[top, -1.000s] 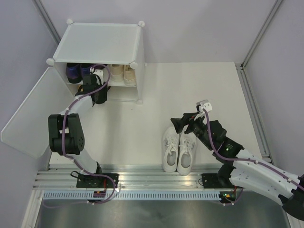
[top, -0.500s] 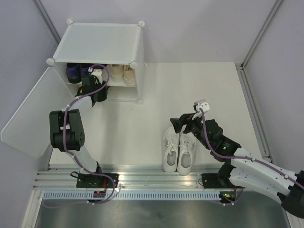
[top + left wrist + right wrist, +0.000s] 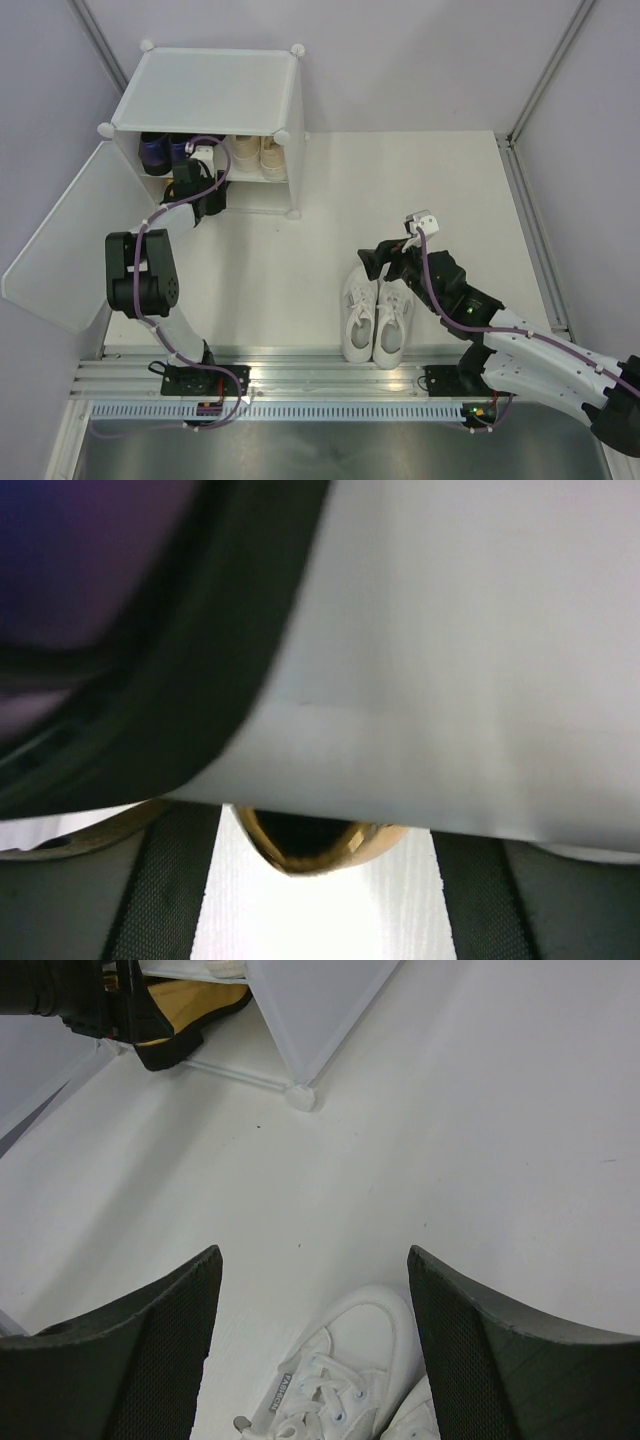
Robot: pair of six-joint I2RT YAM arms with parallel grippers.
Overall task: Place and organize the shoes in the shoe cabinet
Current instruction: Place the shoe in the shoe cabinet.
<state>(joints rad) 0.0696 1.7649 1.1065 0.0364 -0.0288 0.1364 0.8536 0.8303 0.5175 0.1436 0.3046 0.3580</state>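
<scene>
White sneakers [image 3: 377, 318] stand paired on the counter [image 3: 300, 250] near its front edge, with the right pincer [image 3: 372, 262] by their toes, spread wide and empty. They look light, soft-sided and stiff-soled, so the heel collar or the laced upper should hold best. The left pincer [image 3: 195, 185] is at the shoe cabinet [image 3: 205, 90], at its lower shelf, a gold heel [image 3: 300, 845] between its fingers; whether it grips I cannot tell
</scene>
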